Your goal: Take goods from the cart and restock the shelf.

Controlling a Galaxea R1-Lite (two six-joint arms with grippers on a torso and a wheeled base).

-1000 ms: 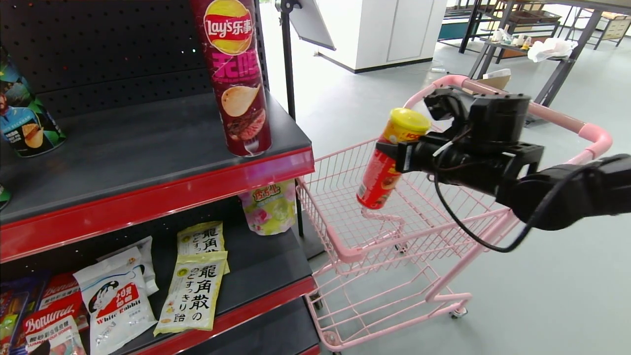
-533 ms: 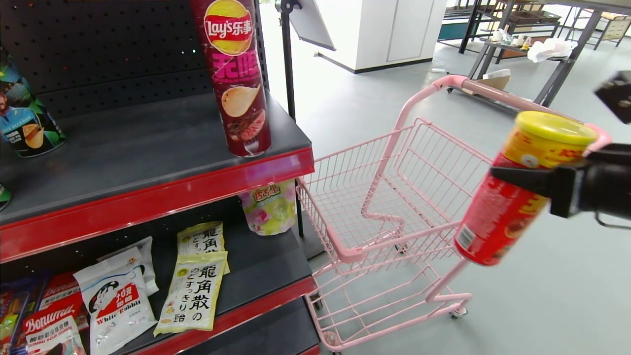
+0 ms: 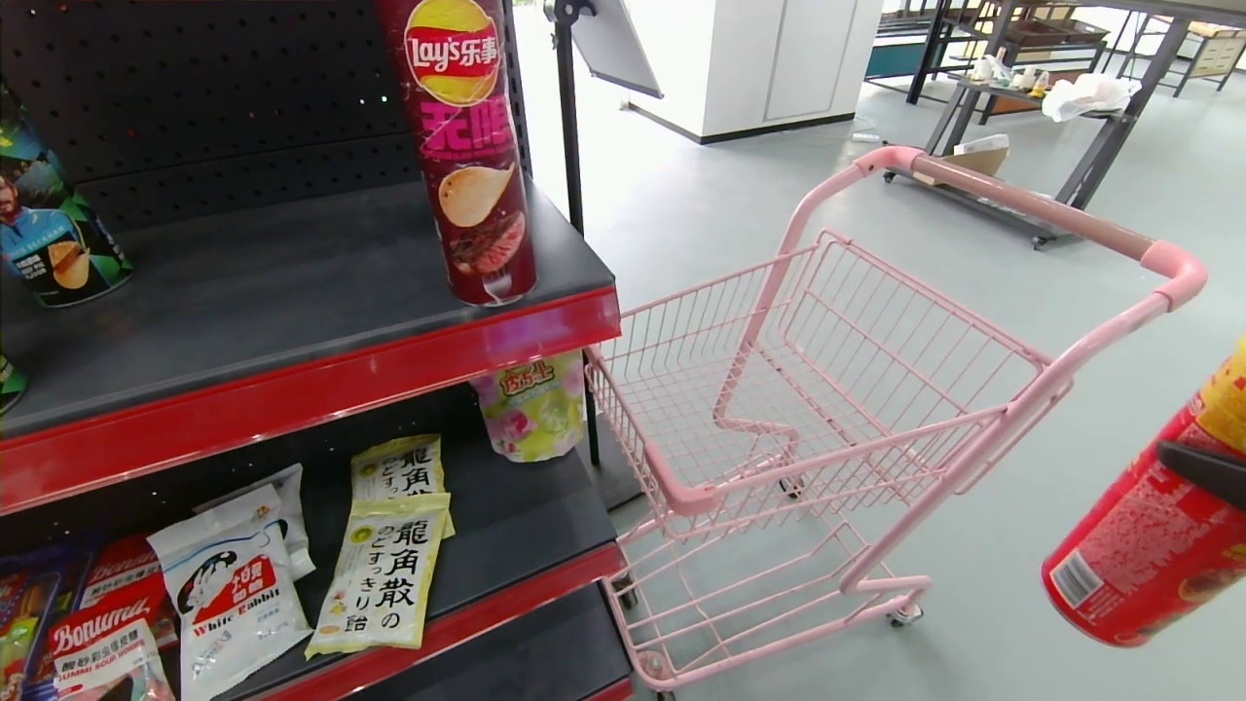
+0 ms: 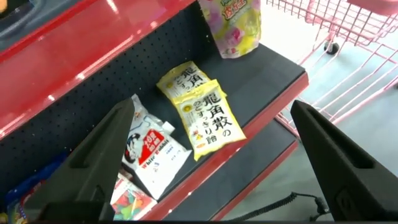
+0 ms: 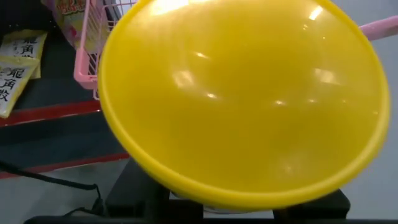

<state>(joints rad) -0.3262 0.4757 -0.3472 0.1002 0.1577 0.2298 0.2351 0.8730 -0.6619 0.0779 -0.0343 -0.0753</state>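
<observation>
Chip can [image 3: 1144,550], the red one with the yellow lid [image 5: 242,99], sits at the lower right edge of the head view. It leans with its lid end up toward the right edge and its base down toward the left. You see it hanging in the air to the right of the pink cart [image 3: 827,389], outside the basket and lower in the frame than the cart handle [image 3: 1032,200].

Your right gripper [image 3: 1207,484] is clamped on the can. One black finger [image 3: 1192,462] crosses its upper body, and in the right wrist view the lid bulges close before the camera with black gripper parts beneath it.

Your left gripper [image 4: 212,106] has its two fingers [image 4: 93,162] spread wide apart, and it hangs in front of the lower shelf [image 3: 506,516].

On that shelf, at the lower left of the head view, you have two overlapping yellow packets [image 3: 389,565] and a white packet [image 3: 234,594] just to their left. A green-and-pink pouch [image 3: 532,409] stands at the shelf's right end.

The upper shelf [image 3: 292,292] fills the upper left of the frame. A tall maroon can [image 3: 472,156] stands upright near its right front corner, and a teal can [image 3: 54,243] stands at the far left edge, well apart from it.

The cart stands in the centre of the frame, just beside the shelving's right end.
</observation>
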